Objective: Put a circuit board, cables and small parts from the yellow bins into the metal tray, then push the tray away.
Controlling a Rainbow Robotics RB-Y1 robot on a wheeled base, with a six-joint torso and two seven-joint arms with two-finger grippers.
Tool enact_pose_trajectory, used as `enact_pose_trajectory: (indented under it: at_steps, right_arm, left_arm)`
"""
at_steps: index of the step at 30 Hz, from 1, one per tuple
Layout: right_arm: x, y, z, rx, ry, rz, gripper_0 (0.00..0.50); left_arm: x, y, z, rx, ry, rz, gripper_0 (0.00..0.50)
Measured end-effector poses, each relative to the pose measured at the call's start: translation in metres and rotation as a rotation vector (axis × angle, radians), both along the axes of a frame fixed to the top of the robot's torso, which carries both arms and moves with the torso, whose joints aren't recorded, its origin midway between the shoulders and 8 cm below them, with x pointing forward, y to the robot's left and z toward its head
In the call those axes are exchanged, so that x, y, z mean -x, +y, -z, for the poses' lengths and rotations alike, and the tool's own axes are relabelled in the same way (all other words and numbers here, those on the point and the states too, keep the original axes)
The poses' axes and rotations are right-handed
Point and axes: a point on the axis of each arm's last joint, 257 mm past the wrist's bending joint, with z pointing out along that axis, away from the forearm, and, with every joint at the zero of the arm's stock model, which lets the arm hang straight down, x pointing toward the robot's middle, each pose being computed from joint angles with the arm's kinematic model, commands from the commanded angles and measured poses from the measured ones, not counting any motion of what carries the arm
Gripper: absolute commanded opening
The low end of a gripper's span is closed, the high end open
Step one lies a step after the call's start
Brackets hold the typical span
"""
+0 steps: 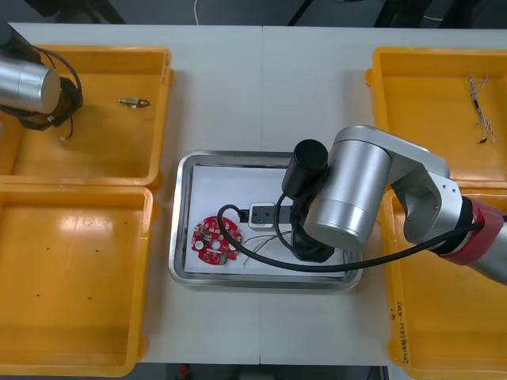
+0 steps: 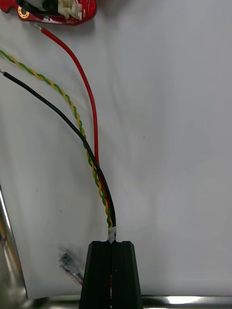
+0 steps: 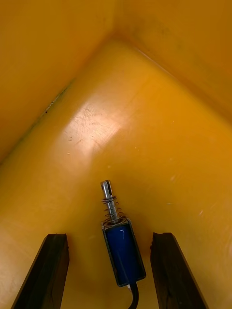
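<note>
Pinching a bundle of cables [image 2: 94, 169] between fingers closed tight on it, the right gripper [image 2: 112, 245] hangs low over the white floor of the metal tray [image 1: 178, 237], close to the tray's rim. A red strand, a black strand and a twisted green-and-yellow pair run out from its fingertips across the white surface toward the round red circuit board [image 1: 215, 240], which lies flat in the left part of the tray. The red strand's bare end stops just short of the board. Seen from above, the right arm [image 1: 356, 198] reaches in from the robot's right and covers the tray's right half. The left gripper [image 3: 110, 235] sits inside a yellow bin [image 3: 145, 120], fingers spread wide and gripping nothing. A small metal part [image 3: 123, 248] with a blue body and a spring-wrapped pin lies on the bin floor between them, touching neither, near a corner. From above, the left arm [image 1: 24, 83] hangs over the far left bin [image 1: 162, 119], where a loose metal part [image 1: 133, 101] rests; whether it is the same piece cannot be told
</note>
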Motion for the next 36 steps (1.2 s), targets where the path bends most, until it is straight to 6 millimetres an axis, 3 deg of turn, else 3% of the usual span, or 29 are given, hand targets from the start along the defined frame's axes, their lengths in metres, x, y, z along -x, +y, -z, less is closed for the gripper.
enact_pose_trajectory:
  at_steps: [8, 9, 10, 11, 12, 13, 14, 15, 36]
  right_arm:
    - [-0.002, -0.002, 0.006, 0.012, -0.005, 0.004, 0.000]
    - [-0.002, -0.002, 0.006, 0.012, -0.008, 0.004, 0.000]
    - [-0.003, -0.003, 0.005, 0.013, -0.012, 0.005, 0.054]
    - [-0.004, -0.003, 0.005, 0.014, -0.016, 0.006, 0.170]
    - [-0.005, -0.003, 0.004, 0.014, -0.020, 0.007, 0.312]
    - [-0.006, -0.003, 0.004, 0.015, -0.025, 0.010, 0.312]
    - [-0.008, -0.004, 0.003, 0.016, -0.032, 0.013, 0.463]
    - [-0.009, -0.005, 0.003, 0.017, -0.036, 0.016, 0.495]
    - [-0.003, 0.001, -0.007, 0.003, -0.052, 0.023, 0.500]
  left_arm:
    - [-0.001, 0.000, 0.000, -0.015, 0.000, 0.003, 0.500]
    - [-0.001, -0.001, 0.000, -0.018, 0.001, 0.004, 0.421]
    - [-0.001, -0.001, 0.000, -0.022, 0.002, 0.005, 0.369]
    - [-0.001, -0.001, 0.001, -0.025, 0.002, 0.006, 0.124]
    - [-0.001, -0.001, 0.001, -0.028, 0.003, 0.008, 0.004]
    - [-0.002, -0.002, 0.000, -0.030, 0.001, 0.010, 0.004]
    - [-0.002, -0.002, 0.000, -0.032, -0.001, 0.012, 0.000]
    - [-0.003, -0.002, -0.001, -0.032, -0.002, 0.013, 0.000]
    - [0.004, -0.010, 0.002, 0.009, 0.042, 0.004, 0.000]
